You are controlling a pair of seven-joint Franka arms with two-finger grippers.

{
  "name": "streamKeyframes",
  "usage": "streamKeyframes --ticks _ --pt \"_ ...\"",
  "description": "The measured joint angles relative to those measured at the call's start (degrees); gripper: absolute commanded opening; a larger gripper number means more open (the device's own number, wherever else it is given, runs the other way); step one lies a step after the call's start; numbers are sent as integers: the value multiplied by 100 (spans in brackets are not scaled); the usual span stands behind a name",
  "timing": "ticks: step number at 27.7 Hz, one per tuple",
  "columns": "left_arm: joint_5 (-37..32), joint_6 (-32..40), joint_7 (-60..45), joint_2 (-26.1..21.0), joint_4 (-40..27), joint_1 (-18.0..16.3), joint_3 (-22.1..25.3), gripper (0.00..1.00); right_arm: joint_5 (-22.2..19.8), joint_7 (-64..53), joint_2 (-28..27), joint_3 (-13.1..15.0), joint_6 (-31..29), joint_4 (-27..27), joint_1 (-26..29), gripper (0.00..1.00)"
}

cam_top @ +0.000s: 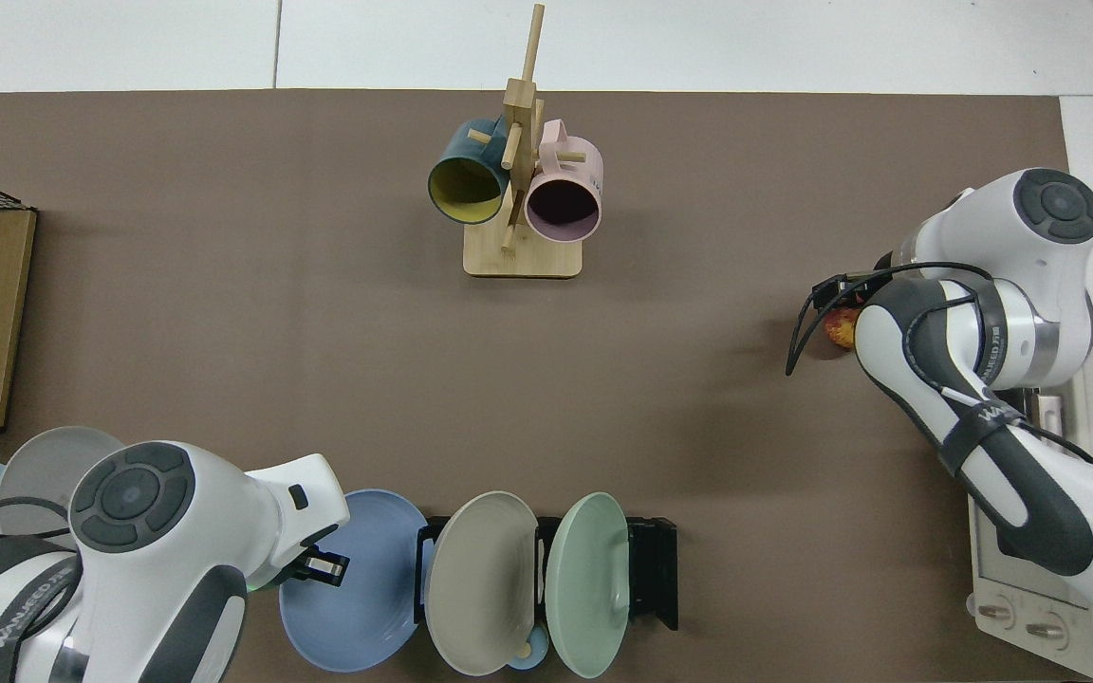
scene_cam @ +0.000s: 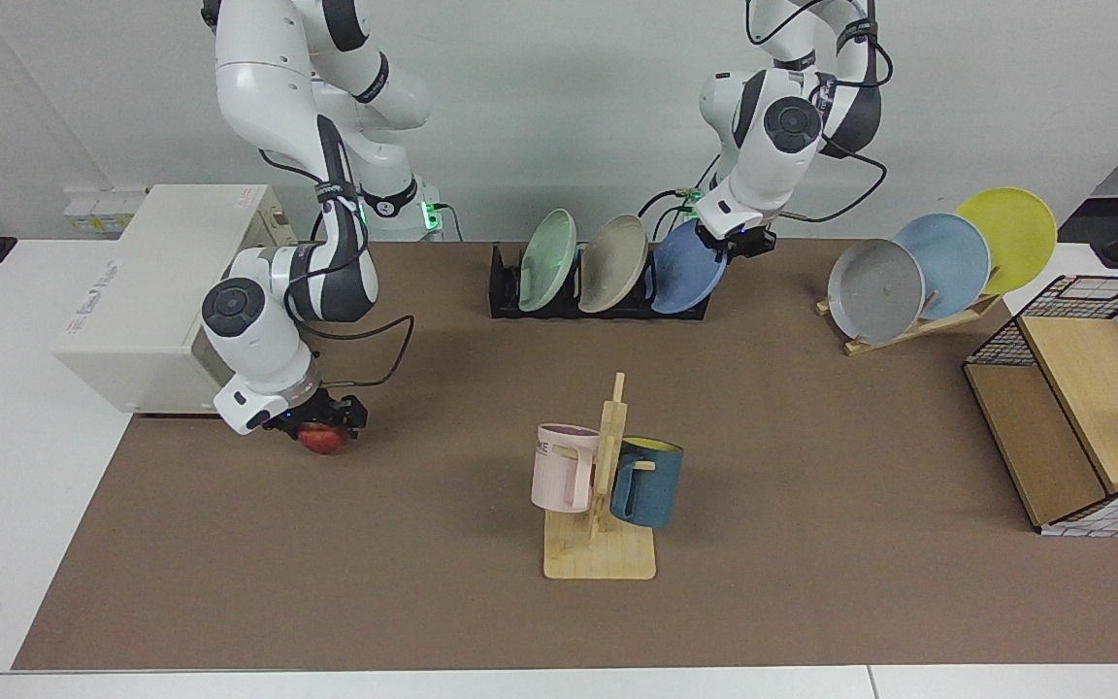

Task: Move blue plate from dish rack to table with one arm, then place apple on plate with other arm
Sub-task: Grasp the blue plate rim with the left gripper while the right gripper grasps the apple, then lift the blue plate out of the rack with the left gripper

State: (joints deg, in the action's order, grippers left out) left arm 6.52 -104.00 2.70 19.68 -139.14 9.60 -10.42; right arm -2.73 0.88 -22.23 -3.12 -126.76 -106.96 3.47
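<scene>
Dish rack [scene_cam: 505, 282] at the table's [scene_cam: 811, 544] far edge, mug stand [scene_cam: 601, 505] in front of it, wooden plate rack [scene_cam: 918, 325] to its right, toaster oven [scene_cam: 147, 301] far left.

Both arms are built of glossy white rounded shells joined by dark grey bands at the joints. Each wrist ends in a round dark grey cap with a ring of small recesses, seen plainly from above. Black cables loop loosely off the forearms and run down toward the wrists. A strip of lettering runs along a dark grey band on each forearm (too small to read surely). The left end effector [scene_cam: 736, 244] and the right end effector [scene_cam: 323, 419] are small black units, each under a white flange. Green lights glow at both bases.
</scene>
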Motion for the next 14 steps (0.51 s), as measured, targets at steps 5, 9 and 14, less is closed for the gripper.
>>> streamKeyframes --ticks 5,9,14 --pt "4 36 2 38 25 -6 25 0 -67 -4 -24 8 -5 -50 0 10" --pt "-14 38 3 74 146 -33 76 0 -105 -4 -22 18 -7 -89 2 0" --pt "-173 179 8 77 617 -234 125 0 -140 -4 -21 19 -17 -71 0 0"
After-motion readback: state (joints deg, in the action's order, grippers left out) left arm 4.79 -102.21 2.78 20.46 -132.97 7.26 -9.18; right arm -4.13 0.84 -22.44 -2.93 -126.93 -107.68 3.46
